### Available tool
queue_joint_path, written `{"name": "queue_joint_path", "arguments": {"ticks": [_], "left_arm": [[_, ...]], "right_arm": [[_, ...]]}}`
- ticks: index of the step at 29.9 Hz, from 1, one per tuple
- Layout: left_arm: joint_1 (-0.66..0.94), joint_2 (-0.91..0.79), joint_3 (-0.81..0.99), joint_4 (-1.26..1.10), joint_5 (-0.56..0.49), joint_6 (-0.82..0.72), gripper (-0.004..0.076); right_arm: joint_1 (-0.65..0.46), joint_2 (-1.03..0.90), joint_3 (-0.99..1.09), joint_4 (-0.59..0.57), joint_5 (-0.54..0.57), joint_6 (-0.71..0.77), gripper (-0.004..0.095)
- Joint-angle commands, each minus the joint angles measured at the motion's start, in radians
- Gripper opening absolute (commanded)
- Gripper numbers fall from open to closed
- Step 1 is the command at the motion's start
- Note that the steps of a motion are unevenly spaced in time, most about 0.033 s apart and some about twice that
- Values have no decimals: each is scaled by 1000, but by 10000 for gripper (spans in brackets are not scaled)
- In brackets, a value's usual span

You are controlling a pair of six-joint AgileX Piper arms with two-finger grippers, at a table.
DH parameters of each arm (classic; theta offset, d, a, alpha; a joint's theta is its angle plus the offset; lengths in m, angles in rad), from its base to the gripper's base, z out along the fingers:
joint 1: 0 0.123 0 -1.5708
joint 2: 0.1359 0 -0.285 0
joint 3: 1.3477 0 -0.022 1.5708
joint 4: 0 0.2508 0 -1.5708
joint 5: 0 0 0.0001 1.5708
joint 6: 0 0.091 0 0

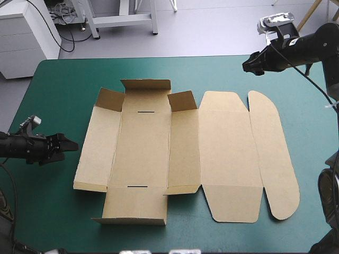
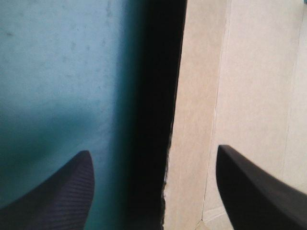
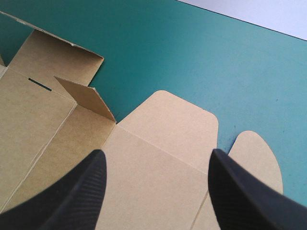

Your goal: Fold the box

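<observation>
Left gripper (image 1: 68, 145) (image 2: 151, 153): black fingers wide apart, empty. Sits low at table's left, tips just beside box (image 1: 185, 153) (image 2: 240, 96) left edge. Dark shadow band along that edge; cannot tell whether edge touches teal-green cover (image 1: 53, 90).

Right gripper (image 1: 249, 66) (image 3: 157, 153): fingers wide apart, empty. Raised over table's far right, above lid panel. Own fingers hide near part of box (image 3: 163, 124).

Box: mid-table, opened out, mostly flat. Far corner flaps (image 1: 183, 100) stand tilted. Two slots (image 1: 145, 112) in base panel. Rounded tuck flap (image 1: 273, 153) at right end.
</observation>
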Motion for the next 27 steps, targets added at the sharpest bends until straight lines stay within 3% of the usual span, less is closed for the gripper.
{"name": "queue_joint_path", "arguments": {"ticks": [1, 17, 23, 27], "left_arm": [[-42, -3, 17, -67, 64, 20, 511], [-289, 24, 18, -64, 101, 18, 505], [-333, 24, 18, -64, 81, 18, 405], [-333, 24, 18, -70, 67, 18, 237]], "right_arm": [[-9, -50, -20, 28, -43, -16, 570], [-9, -50, -20, 28, -43, -16, 531], [-9, -50, -20, 28, -43, -14, 529], [-9, -50, -20, 28, -43, -10, 505]]}}
